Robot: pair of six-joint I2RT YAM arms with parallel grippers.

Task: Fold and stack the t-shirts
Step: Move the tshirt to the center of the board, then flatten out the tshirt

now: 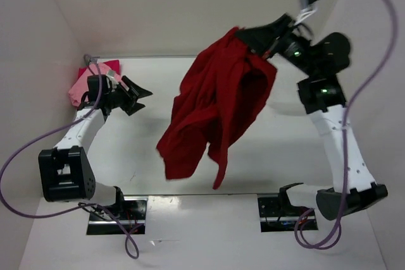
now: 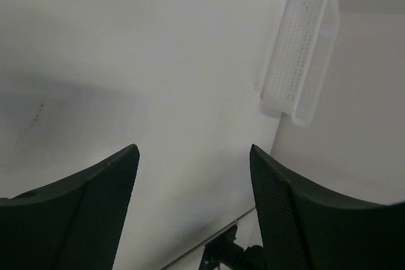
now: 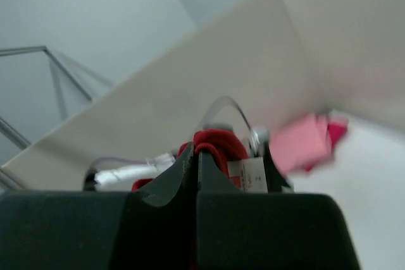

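The right claw (image 1: 245,36) pinches the limp, crumpled dark red t-shirt (image 1: 215,112) aloft; left claw (image 1: 142,100) spread wide.

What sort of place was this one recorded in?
Probably a lab robot cell: a white table boxed in by plain panels, left arm and right arm bolted at its edge.

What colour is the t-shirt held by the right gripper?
The t-shirt is dark red; the top external view shows it best.
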